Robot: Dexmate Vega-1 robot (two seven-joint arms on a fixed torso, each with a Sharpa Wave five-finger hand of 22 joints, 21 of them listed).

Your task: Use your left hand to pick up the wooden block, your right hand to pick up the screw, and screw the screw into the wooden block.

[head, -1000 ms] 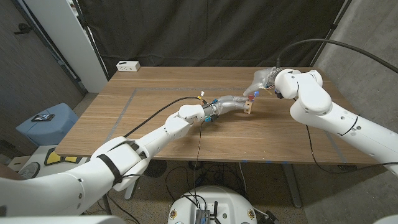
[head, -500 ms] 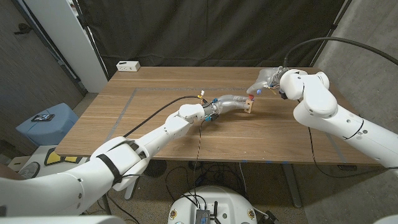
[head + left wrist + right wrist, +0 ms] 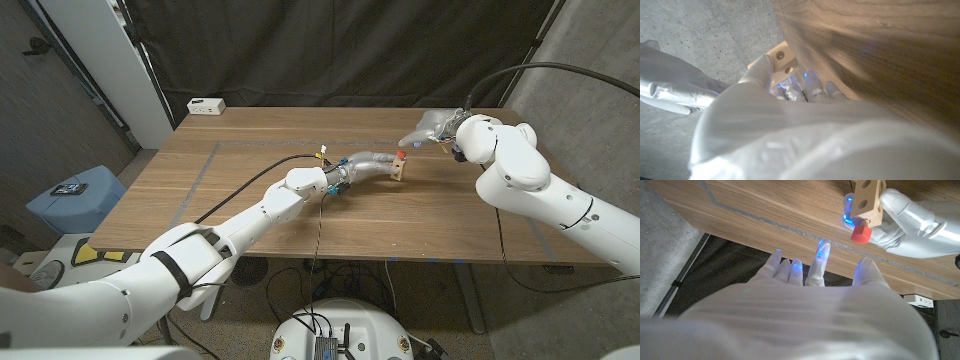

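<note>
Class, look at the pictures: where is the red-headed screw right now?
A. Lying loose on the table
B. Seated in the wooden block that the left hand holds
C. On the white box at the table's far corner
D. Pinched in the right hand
B: the screw sits in the wooden block, gripped by the left hand; the right hand is apart, fingers spread.

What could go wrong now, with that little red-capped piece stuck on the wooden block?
The right hand has its fingers spread and holds nothing, so the red-headed screw stands unsupported in the wooden block; if barely threaded, it might tip out. The left hand grips the block alone, so a slip could shift it off the table.
</note>
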